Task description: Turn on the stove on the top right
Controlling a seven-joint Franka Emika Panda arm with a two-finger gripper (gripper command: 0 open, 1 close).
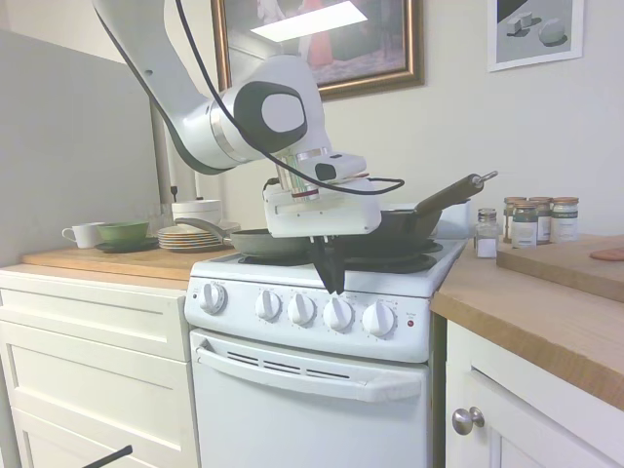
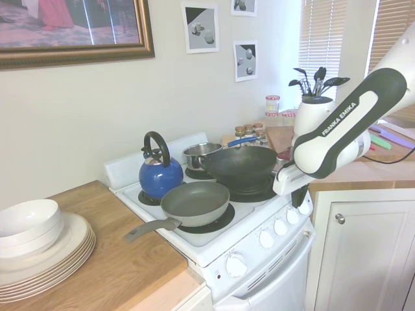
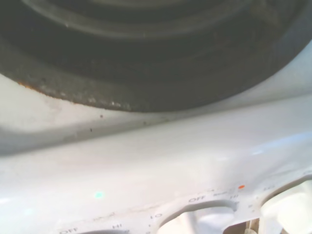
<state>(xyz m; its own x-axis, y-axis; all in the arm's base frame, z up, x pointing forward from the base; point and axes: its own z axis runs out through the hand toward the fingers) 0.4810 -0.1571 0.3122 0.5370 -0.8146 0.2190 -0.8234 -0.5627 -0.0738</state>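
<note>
The white stove [image 1: 292, 400] stands between wooden worktops, with five round white knobs [image 1: 301, 309] in a row and a small red light [image 1: 410, 323] at the row's right end. My gripper [image 1: 334, 285] points down at the front panel, its dark fingertips just above the fourth knob [image 1: 337, 313], not touching it. The fingers stand close together with nothing between them. Seen from the other side, the gripper [image 2: 299, 196] hangs at the stove's front right corner. Up close, the wrist view has a black burner ring [image 3: 146, 58] and knob tops [image 3: 204, 222] under OFF and HI print.
A grey frying pan [image 2: 194, 202], a dark wok [image 2: 245, 167], a blue kettle [image 2: 159, 173] and a small steel pot [image 2: 201, 154] sit on the burners. Stacked plates [image 2: 45, 256] lie on the left worktop, spice jars [image 1: 536, 219] on the right. The wok handle [image 1: 453, 190] sticks out beside the arm.
</note>
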